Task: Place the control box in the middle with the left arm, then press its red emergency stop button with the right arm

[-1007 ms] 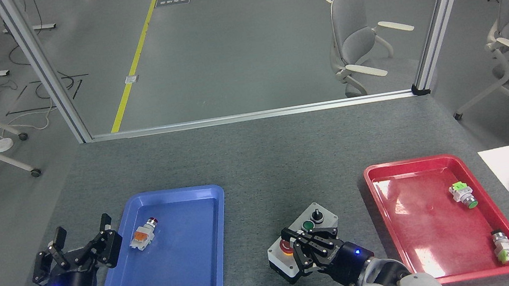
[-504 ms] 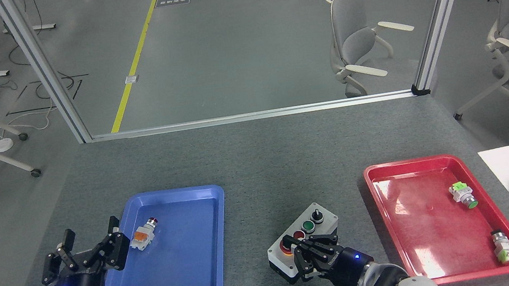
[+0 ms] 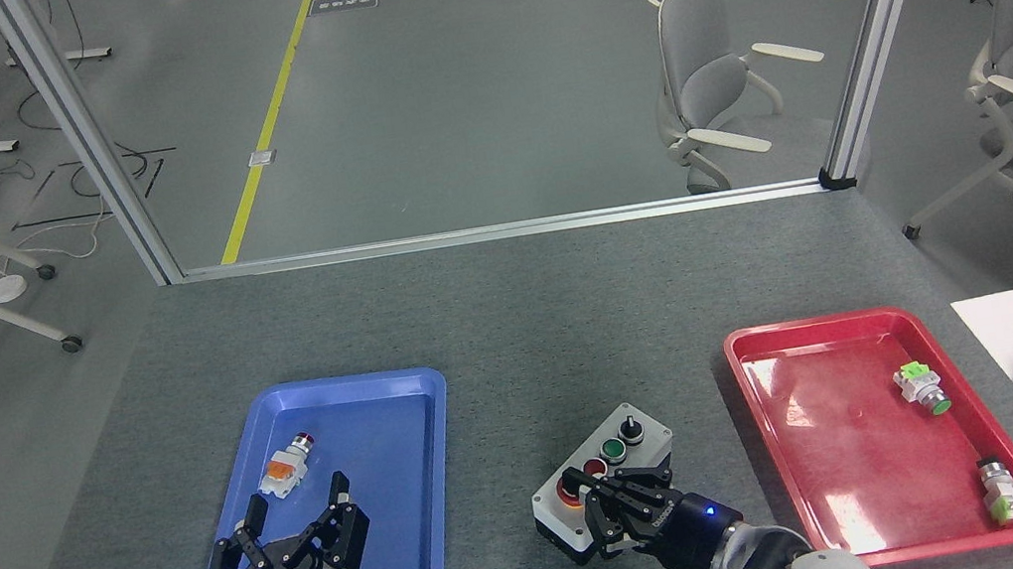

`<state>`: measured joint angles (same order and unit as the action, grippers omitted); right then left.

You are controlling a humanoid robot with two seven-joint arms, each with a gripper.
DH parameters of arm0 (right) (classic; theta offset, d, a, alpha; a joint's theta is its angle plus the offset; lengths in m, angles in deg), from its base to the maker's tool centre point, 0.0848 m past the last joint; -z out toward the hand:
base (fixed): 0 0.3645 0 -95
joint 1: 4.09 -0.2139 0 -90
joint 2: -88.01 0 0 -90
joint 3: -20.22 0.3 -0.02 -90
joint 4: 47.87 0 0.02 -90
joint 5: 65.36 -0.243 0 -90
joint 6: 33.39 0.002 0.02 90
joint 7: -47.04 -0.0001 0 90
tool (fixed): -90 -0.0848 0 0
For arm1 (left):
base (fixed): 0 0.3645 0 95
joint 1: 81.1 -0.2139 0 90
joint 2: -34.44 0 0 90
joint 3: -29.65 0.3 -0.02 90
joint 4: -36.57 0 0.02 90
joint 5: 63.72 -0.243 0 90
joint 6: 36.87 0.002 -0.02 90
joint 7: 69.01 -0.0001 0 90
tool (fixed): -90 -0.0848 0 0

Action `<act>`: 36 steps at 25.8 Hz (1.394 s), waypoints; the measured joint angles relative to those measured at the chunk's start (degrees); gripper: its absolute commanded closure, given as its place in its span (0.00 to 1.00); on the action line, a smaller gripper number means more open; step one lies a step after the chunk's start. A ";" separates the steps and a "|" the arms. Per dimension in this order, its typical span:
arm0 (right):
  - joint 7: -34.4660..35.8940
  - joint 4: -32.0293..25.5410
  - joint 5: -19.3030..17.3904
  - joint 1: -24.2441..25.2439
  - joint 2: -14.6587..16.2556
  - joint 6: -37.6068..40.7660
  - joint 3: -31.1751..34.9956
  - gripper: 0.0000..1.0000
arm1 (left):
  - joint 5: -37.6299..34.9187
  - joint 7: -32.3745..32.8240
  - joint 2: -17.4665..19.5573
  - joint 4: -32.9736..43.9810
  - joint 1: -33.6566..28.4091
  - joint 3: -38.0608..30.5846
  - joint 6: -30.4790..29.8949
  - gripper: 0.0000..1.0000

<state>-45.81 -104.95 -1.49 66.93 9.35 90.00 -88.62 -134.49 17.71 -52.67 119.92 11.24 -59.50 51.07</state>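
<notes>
Currently: grey felt table (image 3: 512, 324) carries everything. Blue tray (image 3: 418, 498) sits toward the front-left, red tray (image 3: 856, 473) toward the front-right. Control box (image 3: 601, 476) is on the bare felt between the trays near the front edge, lying diagonally, black knob end pointing to the far right, big-button end to the near left.

Left arm gripper (image 3: 295, 547) hangs over the near-left corner of the blue tray, fingers spread wide, nothing in it. Right arm gripper (image 3: 604, 501) is at the near end of the box, fingers curled over that end by the red emergency stop button (image 3: 569, 487); the button is partly covered, so contact is unclear, and I cannot tell how far the fingers are closed.

Small parts: one orange-bodied push-button (image 3: 286, 466) in the blue tray near its far-left corner; two green push-button parts in the red tray, one (image 3: 920, 389) by the right rim, one (image 3: 1004, 491) in the near-right corner.
</notes>
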 measured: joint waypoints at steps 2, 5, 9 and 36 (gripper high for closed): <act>0.10 -0.23 -1.63 -1.61 0.41 -3.51 1.32 0.60 | -0.94 -0.37 -0.15 -0.12 -0.01 0.02 0.01 0.01; 2.08 -1.09 -3.64 -4.08 1.19 -11.14 5.01 0.01 | -1.42 -0.60 -0.22 -0.23 -0.03 0.03 0.01 0.01; 4.96 -3.00 -5.29 -6.00 2.76 -21.99 10.99 0.01 | -1.07 -0.63 -0.29 -0.27 -0.05 -0.02 -0.03 0.01; 10.64 -4.83 -5.19 2.36 5.36 -26.59 15.35 0.01 | -0.69 -0.57 -0.43 -0.47 -0.05 -0.05 -0.14 0.01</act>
<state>-35.17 -109.78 -6.68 69.29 14.71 63.40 -73.27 -135.18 17.14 -53.10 119.45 11.19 -59.55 50.93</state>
